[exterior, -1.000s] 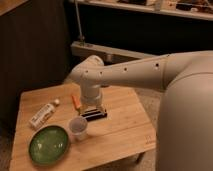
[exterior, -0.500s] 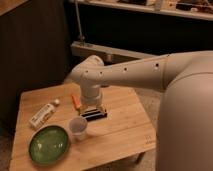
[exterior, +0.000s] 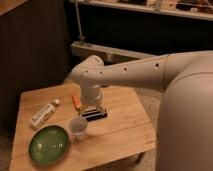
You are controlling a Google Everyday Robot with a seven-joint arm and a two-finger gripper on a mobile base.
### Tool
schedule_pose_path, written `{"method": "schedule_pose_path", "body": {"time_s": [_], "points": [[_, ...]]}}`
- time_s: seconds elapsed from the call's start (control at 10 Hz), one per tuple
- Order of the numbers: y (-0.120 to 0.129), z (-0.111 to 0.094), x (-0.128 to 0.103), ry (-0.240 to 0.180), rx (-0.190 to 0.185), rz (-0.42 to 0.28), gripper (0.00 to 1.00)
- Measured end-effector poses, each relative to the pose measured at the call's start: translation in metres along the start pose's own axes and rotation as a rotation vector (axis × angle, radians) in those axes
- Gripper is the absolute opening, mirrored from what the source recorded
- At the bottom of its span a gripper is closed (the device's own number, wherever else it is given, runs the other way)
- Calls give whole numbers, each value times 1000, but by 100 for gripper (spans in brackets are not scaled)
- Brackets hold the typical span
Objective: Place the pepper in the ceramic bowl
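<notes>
The pepper [exterior: 75,102] is a small orange-red tapered piece lying on the wooden table [exterior: 120,125], just left of the arm's wrist. The ceramic bowl [exterior: 48,145] is a wide shallow glossy green dish at the table's front left, and nothing shows in it. My gripper [exterior: 93,111] hangs from the white arm over the middle of the table, right of the pepper and directly above a black rectangular bar [exterior: 95,114]. The wrist hides most of the gripper.
A small whitish translucent cup [exterior: 78,128] stands between the bowl and the black bar. A white tube-like packet [exterior: 43,114] lies at the table's left. The robot's large white body [exterior: 187,120] fills the right side. Dark shelving stands behind the table.
</notes>
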State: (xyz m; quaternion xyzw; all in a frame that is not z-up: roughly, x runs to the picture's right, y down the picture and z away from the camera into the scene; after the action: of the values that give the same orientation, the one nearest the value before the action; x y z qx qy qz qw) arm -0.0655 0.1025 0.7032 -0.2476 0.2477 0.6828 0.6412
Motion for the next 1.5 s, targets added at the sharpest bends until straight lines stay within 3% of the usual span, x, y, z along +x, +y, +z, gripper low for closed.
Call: {"method": "schedule_pose_path", "body": {"time_s": [0.5, 0.7, 0.9, 1.0, 1.5], "points": [[3, 0, -2, 6, -17, -11, 65], [21, 0, -13, 21, -60, -35, 65], [61, 1, -29, 38, -107, -67, 65], [69, 1, -31, 42, -116, -73, 65], [69, 1, -33, 44, -115, -71, 65]]}}
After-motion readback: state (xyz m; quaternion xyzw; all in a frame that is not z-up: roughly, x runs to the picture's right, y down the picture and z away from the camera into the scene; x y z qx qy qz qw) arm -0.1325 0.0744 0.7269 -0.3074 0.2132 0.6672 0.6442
